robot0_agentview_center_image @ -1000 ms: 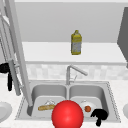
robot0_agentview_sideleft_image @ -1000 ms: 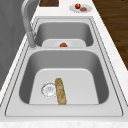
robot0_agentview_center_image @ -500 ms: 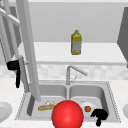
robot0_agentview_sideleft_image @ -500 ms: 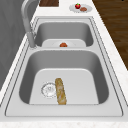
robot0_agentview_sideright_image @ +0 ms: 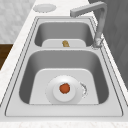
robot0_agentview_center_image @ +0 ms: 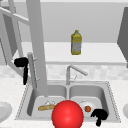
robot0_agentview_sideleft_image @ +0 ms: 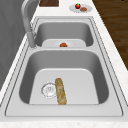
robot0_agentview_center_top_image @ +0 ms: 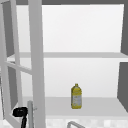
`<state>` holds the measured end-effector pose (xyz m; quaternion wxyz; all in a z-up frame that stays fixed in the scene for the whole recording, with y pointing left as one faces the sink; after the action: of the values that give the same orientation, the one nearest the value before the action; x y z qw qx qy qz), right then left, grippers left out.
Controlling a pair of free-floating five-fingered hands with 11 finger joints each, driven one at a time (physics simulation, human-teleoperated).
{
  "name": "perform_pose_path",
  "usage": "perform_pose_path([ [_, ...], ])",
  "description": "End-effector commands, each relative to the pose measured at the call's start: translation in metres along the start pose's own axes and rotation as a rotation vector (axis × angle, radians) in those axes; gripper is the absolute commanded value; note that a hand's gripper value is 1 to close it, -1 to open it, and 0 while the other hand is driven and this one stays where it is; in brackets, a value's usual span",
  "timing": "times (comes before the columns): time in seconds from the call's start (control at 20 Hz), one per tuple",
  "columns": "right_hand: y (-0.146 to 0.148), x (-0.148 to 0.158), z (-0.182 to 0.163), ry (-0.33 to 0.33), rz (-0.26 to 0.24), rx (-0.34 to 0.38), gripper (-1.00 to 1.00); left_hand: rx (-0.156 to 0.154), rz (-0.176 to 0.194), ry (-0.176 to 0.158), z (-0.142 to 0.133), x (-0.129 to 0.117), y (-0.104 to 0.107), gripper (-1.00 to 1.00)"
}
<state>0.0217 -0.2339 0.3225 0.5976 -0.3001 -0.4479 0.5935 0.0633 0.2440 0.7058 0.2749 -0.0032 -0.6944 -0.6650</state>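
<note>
The cabinet door (robot0_agentview_center_image: 37, 50) stands swung open over the left basin, its handle (robot0_agentview_center_image: 32, 70) a vertical bar on the near edge. The left hand (robot0_agentview_center_image: 21, 63) is just left of that handle, against the door's outer side. To swing the door well, I judge it should keep pushing and follow the hinge's arc, not push straight. On the far shelf stands a bottle (robot0_agentview_center_image: 76, 43). The right hand (robot0_agentview_center_image: 99, 115), fingers curled on nothing, hangs near the sink's (robot0_agentview_center_image: 110, 100) right front rim.
</note>
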Motion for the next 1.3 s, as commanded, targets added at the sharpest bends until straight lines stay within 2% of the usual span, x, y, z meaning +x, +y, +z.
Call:
perform_pose_path([
  [0.0, 0.0, 0.0, 0.0, 0.0, 0.0, 0.0, 0.0, 0.019, 0.002, 0.045, -0.02, -0.011, 0.005, -1.0],
  [0.15, 0.0, 0.0, 0.0, 0.0, 0.0, 0.0, 0.0, 0.021, 0.005, 0.068, -0.029, -0.016, 0.008, -1.0],
  [0.85, 0.0, 0.0, 0.0, 0.0, 0.0, 0.0, 0.0, 0.01, 0.012, 0.126, -0.082, -0.04, 0.019, -1.0],
  [1.25, 0.0, 0.0, 0.0, 0.0, 0.0, 0.0, 0.0, 0.006, 0.012, 0.195, -0.113, -0.054, 0.02, -1.0],
])
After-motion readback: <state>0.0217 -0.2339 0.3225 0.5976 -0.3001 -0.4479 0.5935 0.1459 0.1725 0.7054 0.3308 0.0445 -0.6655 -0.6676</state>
